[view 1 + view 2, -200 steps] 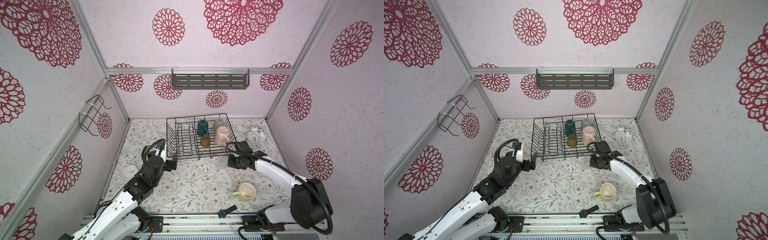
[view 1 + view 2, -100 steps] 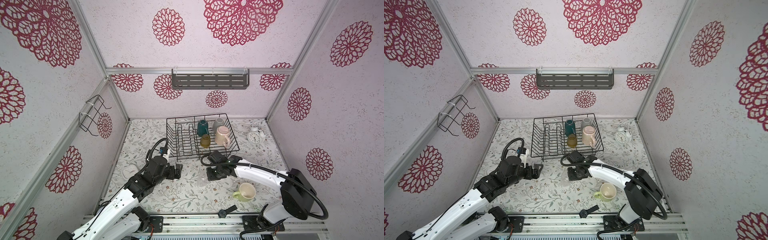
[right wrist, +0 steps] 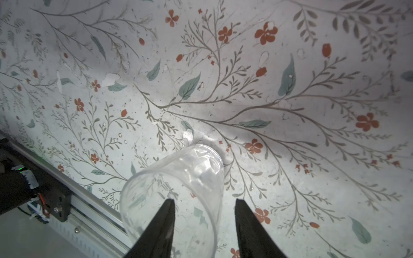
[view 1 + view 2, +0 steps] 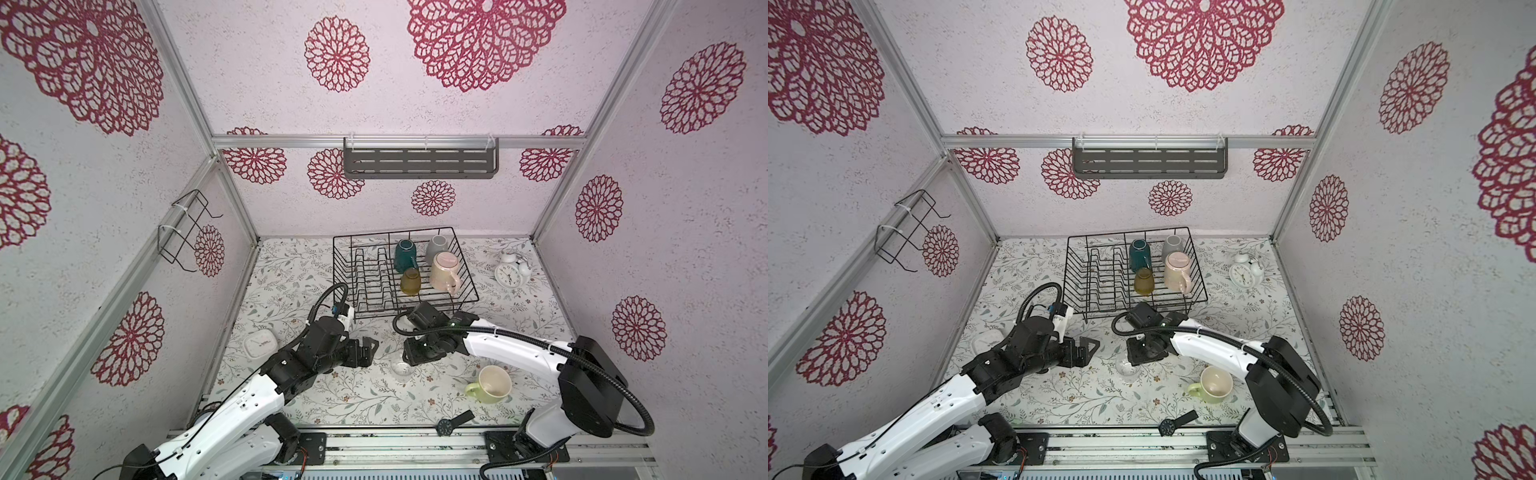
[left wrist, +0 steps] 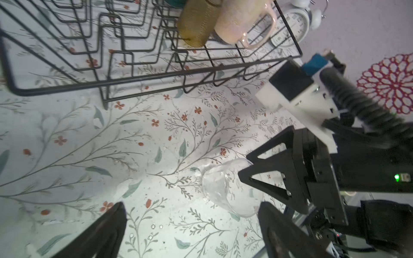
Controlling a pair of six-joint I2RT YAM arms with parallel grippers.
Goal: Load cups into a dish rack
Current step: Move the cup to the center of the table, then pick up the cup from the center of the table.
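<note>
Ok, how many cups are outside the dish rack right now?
2. The clear glass is on the table at the right pincer's tips; the light green mug sits nearer the front right edge. The other four are in the dish rack; none seems hidden.

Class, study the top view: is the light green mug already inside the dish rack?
No, the light green mug sits on the table near its front edge, well outside the dish rack.

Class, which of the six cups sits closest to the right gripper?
The clear glass, on the table at the tips of the right gripper. The light green mug is farther off; the other four are in the dish rack.
</note>
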